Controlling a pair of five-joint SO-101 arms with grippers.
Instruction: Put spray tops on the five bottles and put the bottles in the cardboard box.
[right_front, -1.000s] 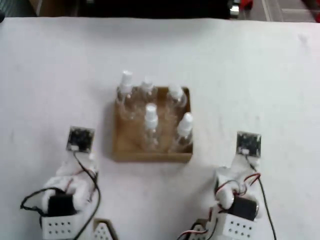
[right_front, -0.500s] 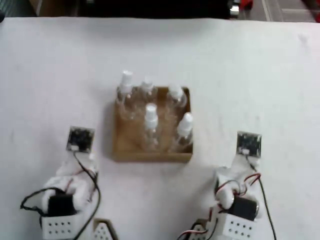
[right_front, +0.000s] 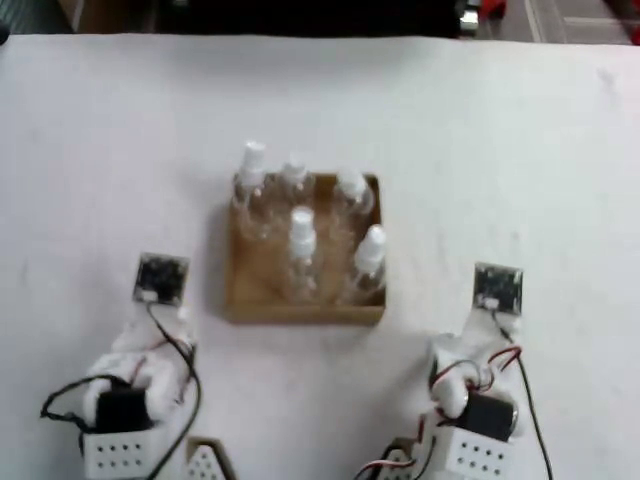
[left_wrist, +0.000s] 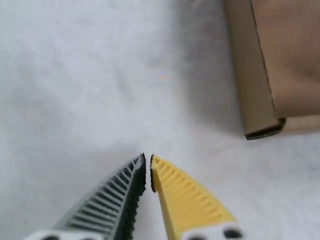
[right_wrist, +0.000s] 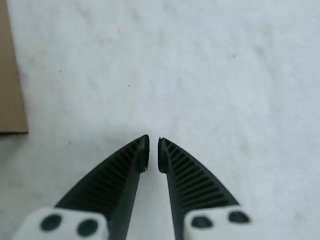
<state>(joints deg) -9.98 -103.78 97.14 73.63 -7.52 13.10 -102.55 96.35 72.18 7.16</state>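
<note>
Grey and yellow ribbed fingers of the left gripper (left_wrist: 148, 162) are pressed nearly together, tips just a hairline apart, holding nothing above the white table (left_wrist: 90, 75). The right gripper (right_wrist: 151, 150), with two black ribbed fingers, is likewise closed to a thin slit and empty. Each gripper has a corner of the cardboard box (left_wrist: 255, 75) near it, a brown edge of it (right_wrist: 10, 90) also showing beside the right one. From above, the left arm (right_front: 130, 375) and right arm (right_front: 470, 385) sit folded at the near table edge, either side of the box (right_front: 305, 308). Five clear bottles (right_front: 302, 265) stand upright inside it, each capped with a white spray top (right_front: 302, 225).
</note>
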